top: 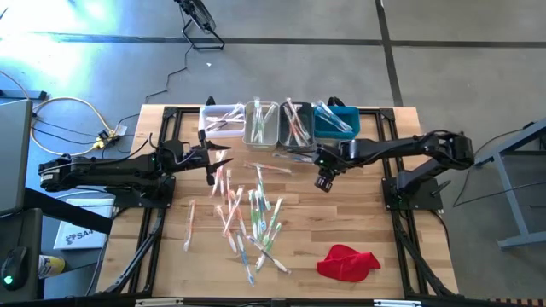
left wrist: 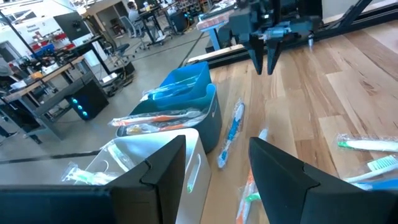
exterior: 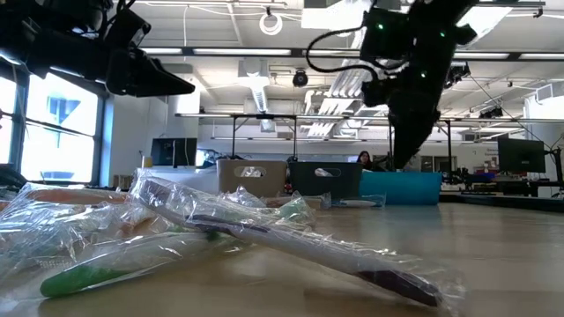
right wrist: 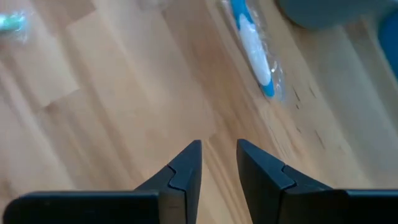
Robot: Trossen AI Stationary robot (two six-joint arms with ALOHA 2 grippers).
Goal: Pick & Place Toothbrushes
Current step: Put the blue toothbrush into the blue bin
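Wrapped in clear, crinkly film — so best gripped across the handle, mid-length, not by a loose edge. At far left, left gripper (top: 217, 154) spread wide and empty, raised over the near end of the bins, with the white bin (left wrist: 149, 163) at the lower left in its wrist view; probably waiting or turning back toward the pile, so worth lowering only onto a stick lying apart from its neighbours. Toothbrushes (top: 247, 213) scattered mid-table in a loose heap, many crossing, more already lying in the row of bins at the back edge. Further right, right gripper (right wrist: 217, 163) nearly closed, a narrow gap between the fingers and nothing in it, pointed down at bare wood; blue-handled toothbrush (right wrist: 252, 40) just beside the blue bin (left wrist: 186, 87) looks the likely target — needs wider fingers first, then alignment across the handle before descending. Red cloth (top: 348, 261) near the front right, well apart from everything.
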